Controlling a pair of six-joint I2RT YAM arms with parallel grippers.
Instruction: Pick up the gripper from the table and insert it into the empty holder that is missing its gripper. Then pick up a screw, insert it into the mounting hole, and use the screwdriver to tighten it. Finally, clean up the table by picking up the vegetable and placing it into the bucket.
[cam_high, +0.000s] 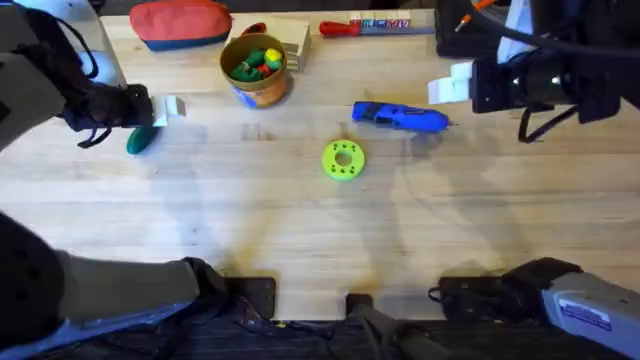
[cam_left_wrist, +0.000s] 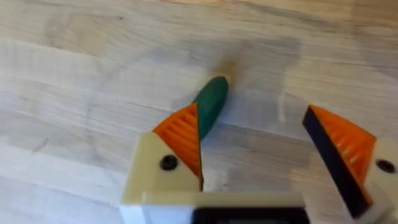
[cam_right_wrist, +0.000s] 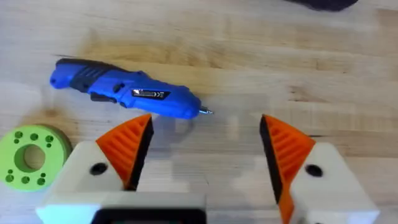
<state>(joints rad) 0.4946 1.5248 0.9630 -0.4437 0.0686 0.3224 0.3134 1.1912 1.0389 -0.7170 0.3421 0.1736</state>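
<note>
Over on the left side of the pale wooden desk (cam_high: 300, 220), the left pincer (cam_left_wrist: 261, 155) hangs low with its 2 white fingers and orange ribbed pads spread wide, gripping nothing. The small dark green rounded toy vegetable (cam_left_wrist: 210, 104) lies flat on the wood, touching or all but touching the tip of one orange pad (cam_left_wrist: 180, 134). It sits at that finger, not in the middle of the gap, and its long axis runs slantwise out from the pad tip, away from the pincer. From overhead the vegetable (cam_high: 140, 141) shows just below the left pincer's white fingers (cam_high: 172, 108), so the left arm is plainly the nearer one, and I judge the cleanup step is the one in hand; the pincer would need to shift sideways to bring the piece between both pads before closing across its narrow width. Further right, toward the back, stands the small round tan-orange bucket (cam_high: 258, 70) with colourful toy pieces inside, a short carry from the vegetable. Nearer the middle lies a lime green plastic disc with holes (cam_high: 343, 159). Right of that rests the bright blue pen-shaped powered screwdriver (cam_high: 398, 117), its thin bit pointing right. The right pincer (cam_right_wrist: 205, 152) hovers beside it, also open and empty.
</note>
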